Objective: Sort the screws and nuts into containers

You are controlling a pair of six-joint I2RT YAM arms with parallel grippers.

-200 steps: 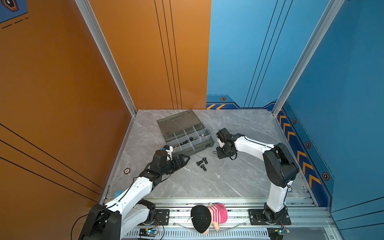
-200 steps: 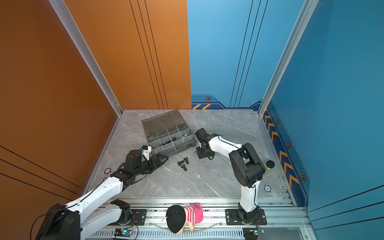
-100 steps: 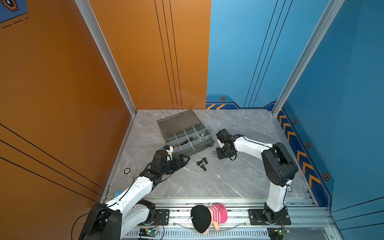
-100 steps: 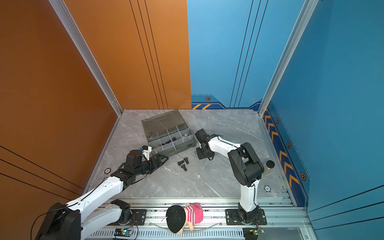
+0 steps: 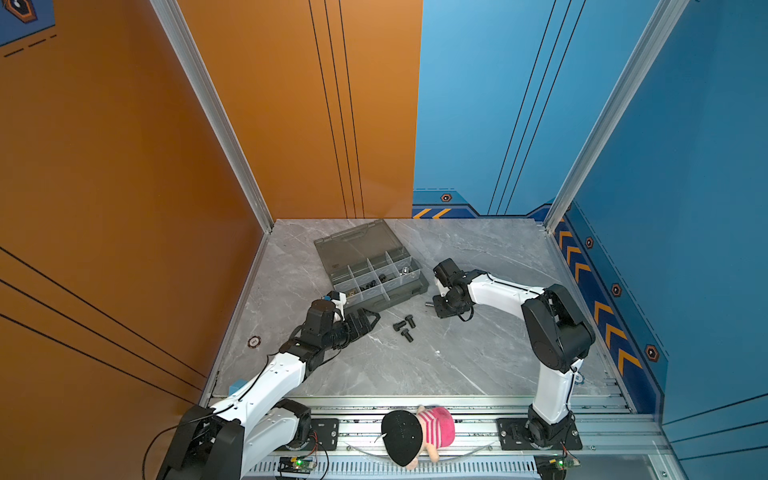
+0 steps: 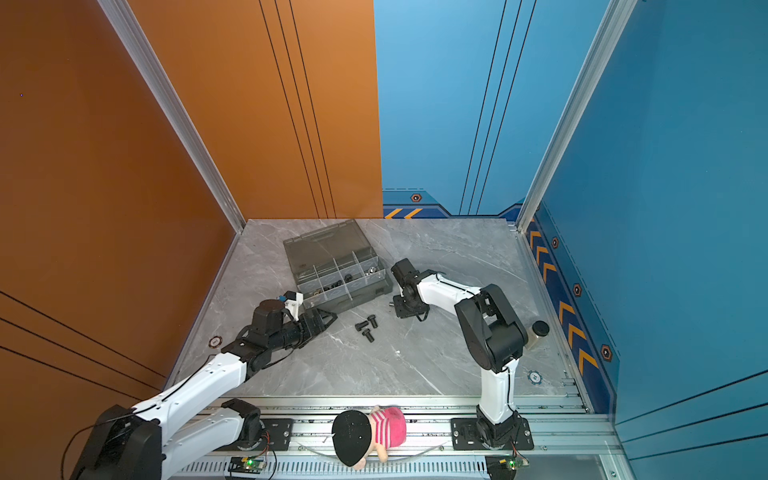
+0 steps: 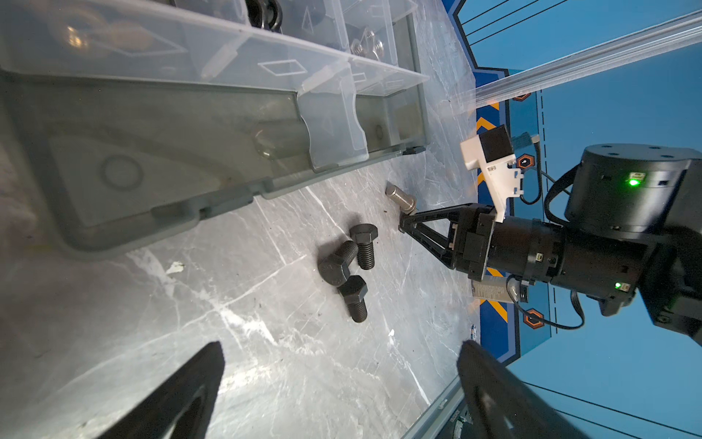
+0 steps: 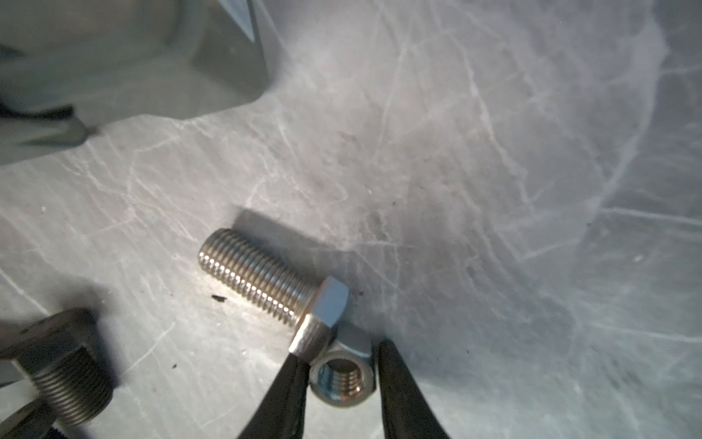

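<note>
A: Near the smoky grey translucent organiser case (image 5: 353,247), our left gripper (image 5: 373,323) is hanging wide open. What are we risking with the right gripper (image 8: 342,351)?

B: We're risking pinching the long shiny silver bolt (image 8: 262,281) too, since its head is sitting against one finger (image 8: 288,387). The small silver hex nut (image 8: 343,374) is lying between our close-set jaws. We can't tell if they're gripping.

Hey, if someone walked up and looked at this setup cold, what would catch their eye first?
Probably the right pincer low over the grey table, its jaws either side of a silver nut lying against the head of a shiny silver bolt. Next, three black bolts clustered beside the open organiser case, and the capped plush toy on the front rail.
</note>
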